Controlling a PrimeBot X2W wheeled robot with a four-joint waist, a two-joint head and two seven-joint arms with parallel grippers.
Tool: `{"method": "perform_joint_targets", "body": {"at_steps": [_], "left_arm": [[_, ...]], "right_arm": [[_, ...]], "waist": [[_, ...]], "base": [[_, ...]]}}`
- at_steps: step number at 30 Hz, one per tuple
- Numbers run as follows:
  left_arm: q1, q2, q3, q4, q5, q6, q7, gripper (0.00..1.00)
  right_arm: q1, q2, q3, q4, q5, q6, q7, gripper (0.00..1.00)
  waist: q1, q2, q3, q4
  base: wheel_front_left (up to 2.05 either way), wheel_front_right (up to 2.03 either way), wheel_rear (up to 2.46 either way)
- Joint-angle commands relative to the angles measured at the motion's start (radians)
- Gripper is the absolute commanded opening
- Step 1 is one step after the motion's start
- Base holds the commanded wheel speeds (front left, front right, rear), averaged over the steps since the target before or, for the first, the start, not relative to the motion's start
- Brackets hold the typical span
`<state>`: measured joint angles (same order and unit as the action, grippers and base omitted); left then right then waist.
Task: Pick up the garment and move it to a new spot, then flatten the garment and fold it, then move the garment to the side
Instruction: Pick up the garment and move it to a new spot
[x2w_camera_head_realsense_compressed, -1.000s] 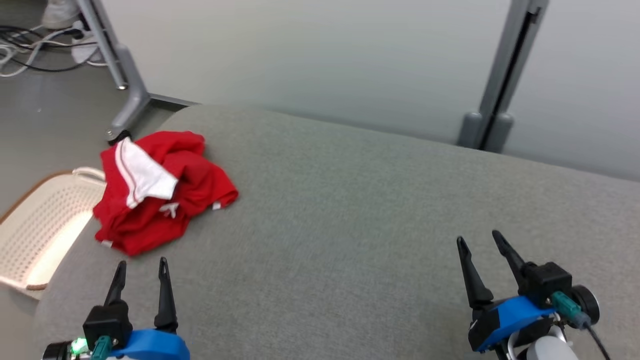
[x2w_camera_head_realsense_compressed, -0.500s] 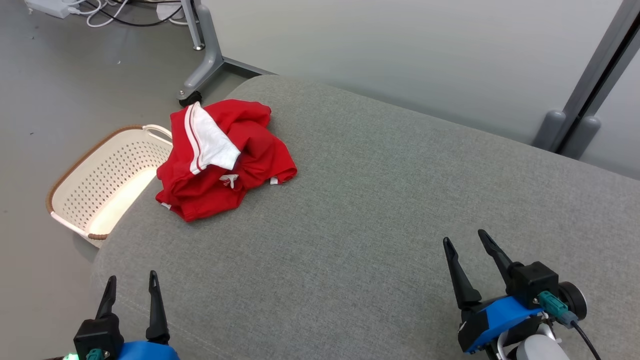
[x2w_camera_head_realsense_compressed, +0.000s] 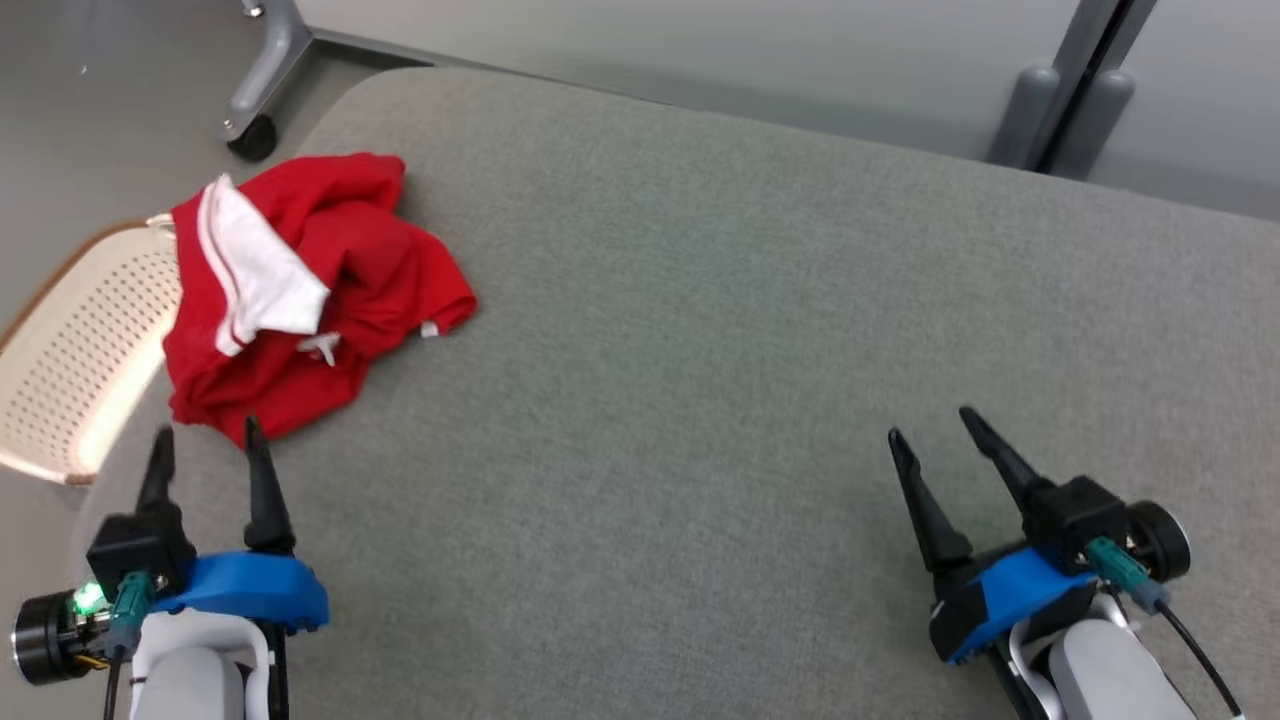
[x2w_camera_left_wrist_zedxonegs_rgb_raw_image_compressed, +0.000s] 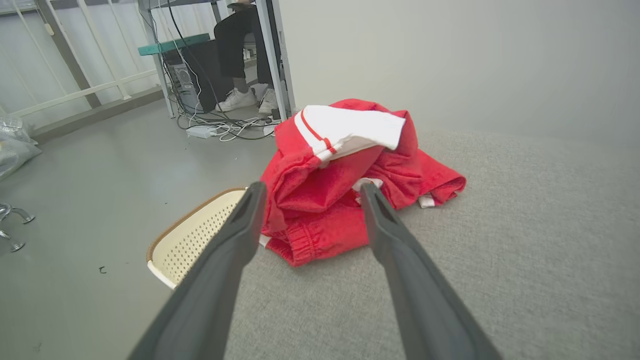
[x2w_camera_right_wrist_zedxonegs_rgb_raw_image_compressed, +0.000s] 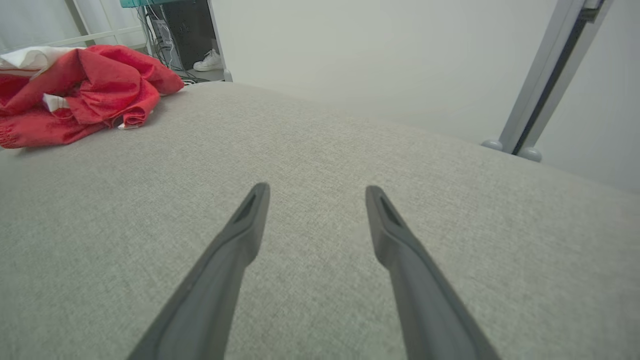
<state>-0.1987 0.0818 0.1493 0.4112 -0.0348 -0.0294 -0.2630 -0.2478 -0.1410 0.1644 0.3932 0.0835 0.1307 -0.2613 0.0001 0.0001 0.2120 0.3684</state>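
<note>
At left edge of cushion (x2w_camera_head_realsense_compressed: 700, 350), garment (x2w_camera_head_realsense_compressed: 380, 270) (crumpled), long axis roughly near-to-far

Red garment (x2w_camera_head_realsense_compressed: 330, 290), white-striped; grey cushion (x2w_camera_head_realsense_compressed: 700, 350); cream basket (x2w_camera_head_realsense_compressed: 70, 380).

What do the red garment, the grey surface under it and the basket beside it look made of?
The red garment: soft matte cloth, crumpled, gathered elastic hem. The grey surface: padded upholstery fabric, fine heathered weave, rounded edge. The basket: probably moulded cream plastic, regular holes; brown rim possibly woven trim.
</note>
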Motion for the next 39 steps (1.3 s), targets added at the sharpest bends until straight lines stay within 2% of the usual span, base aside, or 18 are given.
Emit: {"method": "perform_joint_targets", "body": {"at_steps": [1,6,10,15,19,20,21,25,32,39], "left_arm": [[-0.045,0.012,0.006,0.026,0.008,0.008,-0.003,1.0],[-0.151,0.047,0.017,0.097,0.023,0.031,-0.003,1.0],[-0.236,0.085,0.034,0.178,0.035,0.079,-0.003,1.0],[-0.295,0.095,0.058,0.278,0.032,0.147,-0.003,1.0],[-0.334,0.107,0.079,0.371,0.006,0.148,-0.003,1.0],[-0.344,0.11,0.08,0.384,0.001,0.14,-0.003,0.36],[-0.353,0.109,0.081,0.391,-0.009,0.131,-0.003,0.0],[-0.376,0.111,0.064,0.344,-0.008,0.098,-0.003,0.0],[-0.411,0.088,-0.034,0.148,0.029,0.014,-0.003,0.0],[-0.451,0.041,-0.158,0.029,0.04,-0.058,-0.003,0.0]], "right_arm": [[-0.019,-0.017,0.005,-0.006,0.006,0.0,-0.006,1.0],[-0.047,-0.045,0.017,-0.011,0.017,0.0,-0.006,1.0],[-0.069,-0.058,0.024,-0.014,0.026,0.0,-0.006,1.0],[-0.084,-0.062,0.021,-0.014,0.039,0.0,-0.006,1.0],[-0.093,-0.056,0.022,-0.012,0.047,0.0,-0.006,1.0],[-0.094,-0.054,0.022,-0.012,0.048,0.0,-0.006,1.0],[-0.095,-0.05,0.022,-0.012,0.049,0.0,-0.006,1.0],[-0.094,-0.036,0.022,-0.009,0.052,0.0,-0.006,1.0],[-0.059,0.008,0.009,0.001,0.053,0.0,-0.006,1.0],[-0.038,0.048,0.021,0.018,0.052,0.0,-0.006,1.0]], "waist": [[-0.0001,-0.0001,0.023,-0.012],[-0.0001,-0.0001,0.082,-0.048],[-0.0001,-0.0001,0.127,-0.077],[-0.0001,-0.0001,0.153,-0.101],[-0.0001,-0.0001,0.159,-0.116],[-0.0001,-0.0001,0.159,-0.12],[-0.0001,-0.0001,0.157,-0.123],[-0.0001,-0.0001,0.135,-0.136],[-0.0001,-0.0001,0.057,-0.179],[-0.0001,-0.0001,-0.019,-0.292]], "base": [[0.0,0.0,0.0],[0.0,0.0,0.0],[0.0,0.0,0.0],[0.0,0.0,0.0],[0.0,0.0,0.0],[0.0,0.0,0.0],[0.0,0.0,0.0],[0.0,0.0,0.0],[0.0,0.0,0.0],[0.0,0.0,0.0]]}}
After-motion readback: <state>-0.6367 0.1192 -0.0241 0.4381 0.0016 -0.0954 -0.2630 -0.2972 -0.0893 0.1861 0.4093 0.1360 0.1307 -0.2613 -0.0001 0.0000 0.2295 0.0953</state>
